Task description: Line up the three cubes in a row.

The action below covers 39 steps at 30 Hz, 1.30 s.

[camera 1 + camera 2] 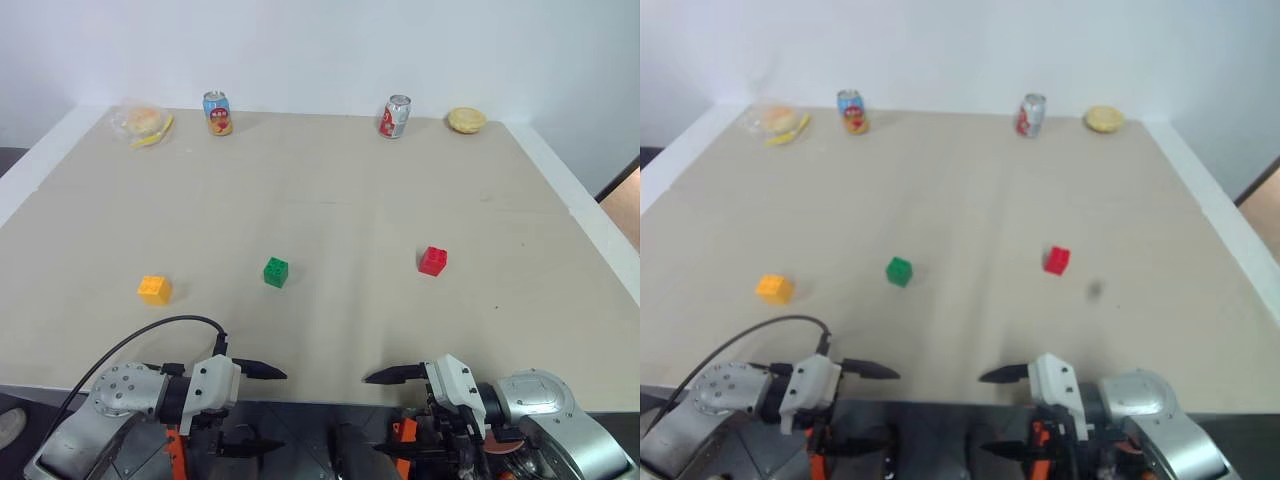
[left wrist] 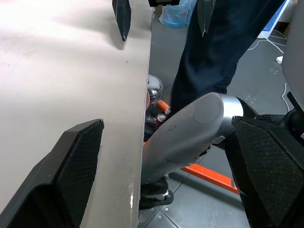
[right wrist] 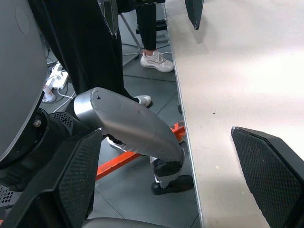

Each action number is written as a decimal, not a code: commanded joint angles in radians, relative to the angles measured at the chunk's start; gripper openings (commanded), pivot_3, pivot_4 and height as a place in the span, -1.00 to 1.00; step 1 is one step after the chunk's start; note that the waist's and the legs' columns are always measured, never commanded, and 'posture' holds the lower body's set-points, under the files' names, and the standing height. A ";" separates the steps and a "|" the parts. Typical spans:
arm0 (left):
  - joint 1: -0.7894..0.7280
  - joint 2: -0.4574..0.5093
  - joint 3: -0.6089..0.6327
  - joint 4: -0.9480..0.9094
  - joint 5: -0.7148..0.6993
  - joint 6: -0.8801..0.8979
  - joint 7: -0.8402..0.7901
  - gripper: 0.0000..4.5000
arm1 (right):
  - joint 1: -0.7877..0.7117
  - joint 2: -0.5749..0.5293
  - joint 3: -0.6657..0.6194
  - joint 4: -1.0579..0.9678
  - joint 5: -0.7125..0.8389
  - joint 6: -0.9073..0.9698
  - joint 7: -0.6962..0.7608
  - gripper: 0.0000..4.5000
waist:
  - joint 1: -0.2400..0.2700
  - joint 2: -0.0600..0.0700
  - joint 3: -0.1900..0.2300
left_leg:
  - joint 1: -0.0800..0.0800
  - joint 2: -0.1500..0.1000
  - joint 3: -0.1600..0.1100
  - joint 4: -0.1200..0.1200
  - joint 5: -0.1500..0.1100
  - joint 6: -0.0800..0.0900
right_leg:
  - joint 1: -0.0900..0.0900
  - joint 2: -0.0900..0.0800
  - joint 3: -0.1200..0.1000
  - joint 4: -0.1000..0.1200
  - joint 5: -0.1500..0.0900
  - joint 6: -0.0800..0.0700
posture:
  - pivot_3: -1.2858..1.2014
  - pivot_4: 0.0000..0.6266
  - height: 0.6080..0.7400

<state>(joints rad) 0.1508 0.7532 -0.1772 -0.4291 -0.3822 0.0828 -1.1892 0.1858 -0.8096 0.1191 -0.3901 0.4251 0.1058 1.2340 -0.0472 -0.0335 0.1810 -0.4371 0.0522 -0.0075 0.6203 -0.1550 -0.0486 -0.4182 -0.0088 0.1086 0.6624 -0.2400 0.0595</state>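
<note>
The three cubes lie loosely spread across the near half of the table (image 1: 330, 180), none touching another: the yellow-orange cube (image 1: 154, 289) at about 9 o'clock from the green cube (image 1: 276, 272), and the red cube (image 1: 433, 260) at about 3 o'clock from the green cube, set slightly farther back. The left gripper (image 1: 262, 410) and the right gripper (image 1: 388, 414) sit at the near table edge, tips pointing toward each other, each with one finger above the tabletop and one below its edge. Both stand wide open and hold nothing. From the left gripper, the yellow-orange cube lies at about 11 o'clock and the green cube at about 12 o'clock. From the right gripper, the red cube lies at about 1 o'clock, well apart. The left arm is judged nearer to the yellow-orange cube, and the right arm nearer to the red cube. The green cube sits between the other two and may serve as the row's centre. The row axis would run roughly 9-to-3 o'clock; the yellow-orange cube appears most out of line. A drink can (image 1: 216, 113) and a second drink can (image 1: 395, 117) stand at the far edge, clear of the work area.
</note>
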 commanded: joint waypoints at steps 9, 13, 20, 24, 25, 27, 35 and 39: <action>-0.040 0.009 0.010 -0.025 -0.035 -0.033 -0.043 0.98 | -0.009 0.002 -0.001 -0.043 0.016 0.025 -0.005 1.00 | 0.000 0.000 0.000 | 0.000 0.000 0.000 0.000 0.000 0.000 | 0.000 0.000 0.000 0.000 0.000 0.000 | 0.03 -0.52 0.94; -0.049 0.005 0.011 -0.030 -0.042 -0.018 -0.038 0.98 | -0.002 0.002 -0.003 -0.051 0.013 0.028 -0.013 1.00 | 0.000 0.000 0.000 | 0.000 0.000 0.000 0.000 0.000 0.000 | 0.000 0.000 0.000 0.000 0.000 0.000 | 0.03 -0.52 0.94; -0.139 -0.070 0.053 -0.040 -0.138 0.129 0.097 0.98 | -0.046 0.110 -0.081 -0.068 0.013 0.039 -0.209 1.00 | 0.000 0.000 0.000 | 0.000 0.000 0.000 0.000 0.000 0.000 | 0.001 0.000 0.000 0.000 0.000 0.000 | 0.03 -0.52 0.94; -0.268 -0.186 0.072 -0.018 -0.154 0.199 0.248 0.98 | -0.187 0.328 -0.144 -0.098 -0.063 0.178 -0.624 1.00 | -0.001 0.000 0.000 | 0.000 0.000 -0.001 0.003 0.001 0.000 | 0.000 0.001 0.000 0.001 0.003 0.000 | 0.03 -0.52 0.94; -0.299 -0.218 0.075 -0.009 -0.150 0.209 0.288 0.98 | -0.214 0.380 -0.155 -0.110 -0.090 0.204 -0.714 1.00 | 0.000 0.000 0.000 | 0.000 0.000 -0.002 0.003 0.003 0.000 | 0.000 0.002 0.000 0.001 0.004 0.000 | 0.03 -0.52 0.94; -0.353 -0.281 0.079 0.013 -0.142 0.224 0.354 0.98 | -0.272 0.485 -0.174 -0.133 -0.159 0.239 -0.893 1.00 | 0.000 0.000 0.000 | -0.001 -0.001 -0.003 0.003 0.004 0.000 | 0.001 0.002 0.000 0.001 0.006 0.001 | 0.03 -0.52 0.94; -0.506 -0.501 0.040 0.183 -0.059 0.170 0.492 0.98 | -0.427 0.752 -0.283 -0.142 -0.373 0.447 -1.399 1.00 | 0.003 0.000 -0.001 | -0.002 -0.002 -0.004 0.001 0.005 0.001 | 0.001 0.002 0.000 0.002 0.006 0.003 | 0.03 -0.52 0.94; -0.552 -0.545 0.033 0.229 -0.047 0.155 0.491 0.98 | -0.443 0.779 -0.276 -0.102 -0.402 0.509 -1.442 1.00 | 0.000 0.000 -0.001 | -0.003 -0.003 -0.004 -0.003 0.005 0.001 | 0.000 0.003 0.002 0.002 0.005 0.004 | 0.03 -0.52 0.94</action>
<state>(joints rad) -0.3750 0.2201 -0.1453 -0.1943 -0.4304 0.2627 -0.7023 -0.2387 -0.0366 -0.1600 -0.4853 0.0359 0.5980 -0.1922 -0.0472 -0.0332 0.1796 -0.4397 0.0491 -0.0118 0.6174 -0.1506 -0.0471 -0.4182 -0.0052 0.1106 0.6645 -0.2353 0.0635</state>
